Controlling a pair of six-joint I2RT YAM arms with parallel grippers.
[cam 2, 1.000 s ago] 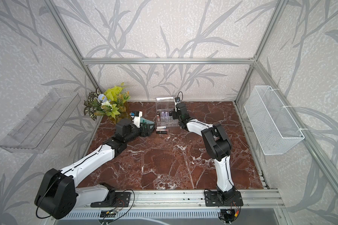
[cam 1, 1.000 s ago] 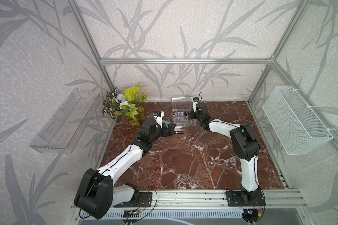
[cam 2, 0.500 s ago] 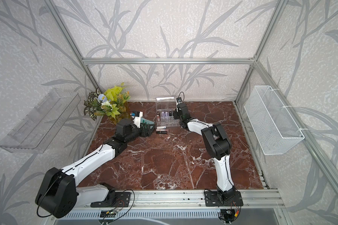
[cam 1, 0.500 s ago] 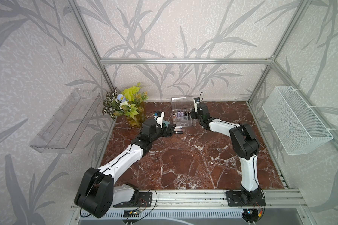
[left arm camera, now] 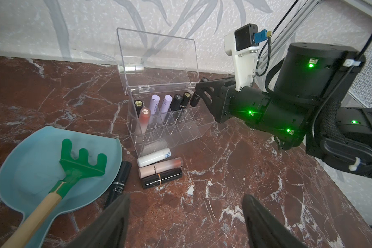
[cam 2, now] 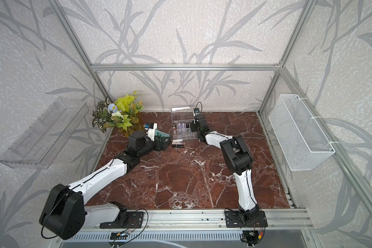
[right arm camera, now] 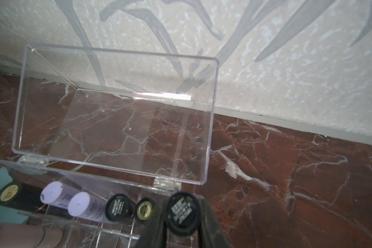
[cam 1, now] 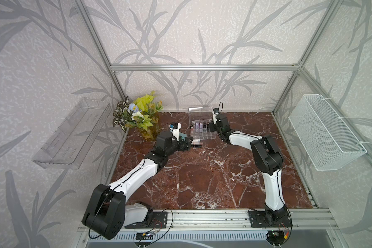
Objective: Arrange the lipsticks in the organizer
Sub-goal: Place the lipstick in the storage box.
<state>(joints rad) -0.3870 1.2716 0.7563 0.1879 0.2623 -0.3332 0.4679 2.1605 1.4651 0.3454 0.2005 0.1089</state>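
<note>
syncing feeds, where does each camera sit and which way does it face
Top views: high in front, looking down at the table; left arm and right arm whole.
Left wrist: low, facing organizer and loose lipsticks; own open left hand, right arm.
Right wrist: above organizer, facing its raised lid; right hand shut on black lipstick.
Both wrist views share the lilac lipsticks.

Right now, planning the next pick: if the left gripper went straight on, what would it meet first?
Probably the clear organizer; depth is unclear.
</note>
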